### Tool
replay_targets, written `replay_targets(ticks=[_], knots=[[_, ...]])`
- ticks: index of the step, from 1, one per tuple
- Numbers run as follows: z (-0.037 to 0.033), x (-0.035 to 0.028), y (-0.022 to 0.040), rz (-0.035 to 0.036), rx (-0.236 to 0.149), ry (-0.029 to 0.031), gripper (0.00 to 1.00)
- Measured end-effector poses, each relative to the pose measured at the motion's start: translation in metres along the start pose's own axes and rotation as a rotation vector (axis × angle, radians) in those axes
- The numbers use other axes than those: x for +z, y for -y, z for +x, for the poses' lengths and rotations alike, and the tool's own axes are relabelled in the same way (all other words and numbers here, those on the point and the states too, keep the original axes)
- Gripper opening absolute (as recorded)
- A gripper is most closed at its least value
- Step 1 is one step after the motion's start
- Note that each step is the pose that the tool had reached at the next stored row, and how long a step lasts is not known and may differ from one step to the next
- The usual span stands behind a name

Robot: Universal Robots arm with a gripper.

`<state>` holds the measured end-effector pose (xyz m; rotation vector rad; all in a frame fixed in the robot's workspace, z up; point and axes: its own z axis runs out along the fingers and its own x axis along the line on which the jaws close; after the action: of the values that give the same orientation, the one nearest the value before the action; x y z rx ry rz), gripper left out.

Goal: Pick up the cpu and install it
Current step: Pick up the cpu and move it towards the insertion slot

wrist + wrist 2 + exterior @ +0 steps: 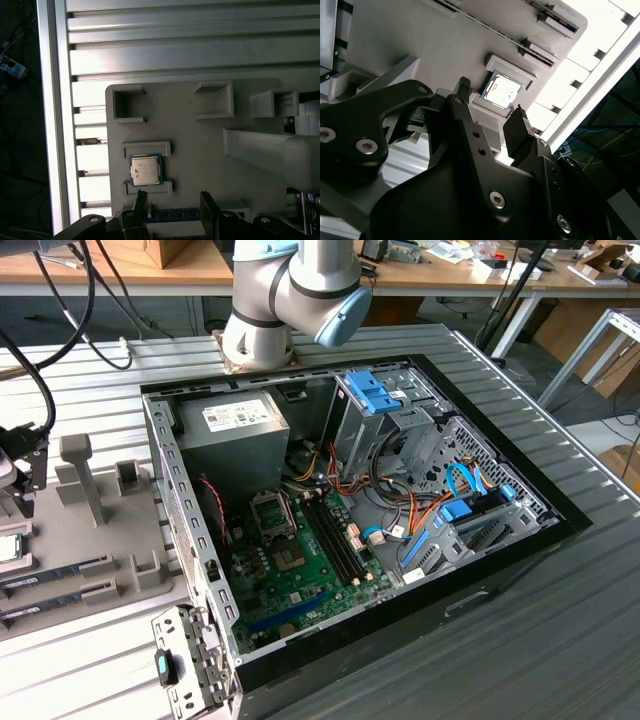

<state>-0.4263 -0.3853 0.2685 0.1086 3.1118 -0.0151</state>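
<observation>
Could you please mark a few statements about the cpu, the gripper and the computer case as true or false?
1. The cpu lies in a holder on the grey tray. True.
2. The gripper is shut on the cpu. False: its jaws are open and empty, and the cpu lies on the tray, apart from them.
3. The computer case lies open with its motherboard exposed. True.
4. The cpu sits in the motherboard. False: it is outside the case, on the tray at the exterior view's left.
</observation>
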Motion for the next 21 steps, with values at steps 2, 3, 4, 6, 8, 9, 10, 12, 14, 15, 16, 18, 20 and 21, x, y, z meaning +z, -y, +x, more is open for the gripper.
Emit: replay_targets(ticks=[2,3,4,6,8,9,10,12,14,15,16,18,20,21], knots=[[0.0,0.0002,0.0,0.0,0.0,-0.0001,0.54],[0.0,0.0004,0.0,0.0,0.0,0.0001,0.54],[0.0,0.0006,0.0,0.0,0.0,0.0,0.54],[0.0001,0.0018,0.0,0.0,0.0,0.0,0.54],[0.0001,0.0027,0.0,0.0,0.0,0.0,0.54],[0.0001,0.0028,0.0,0.0,0.0,0.0,0.54],[0.0001,0.0031,0.0,0.0,0.0,0.0,0.54],[0.0001,0.0037,0.0,0.0,0.0,0.0,0.54],[0.0001,0.0044,-0.0001,-0.0001,0.0,0.0,0.54],[0.0001,0.0044,-0.0001,0.0,0.0,-0.0001,0.54],[0.0001,0.0046,-0.0001,-0.0001,0.0,0.0001,0.54],[0.0001,0.0053,-0.0001,0.0,0.0,0.0,0.54],[0.0002,0.006,-0.0001,0.0,0.0,0.0,0.54],[0.0002,0.0061,-0.0001,0.0,0.0,0.0,0.54]])
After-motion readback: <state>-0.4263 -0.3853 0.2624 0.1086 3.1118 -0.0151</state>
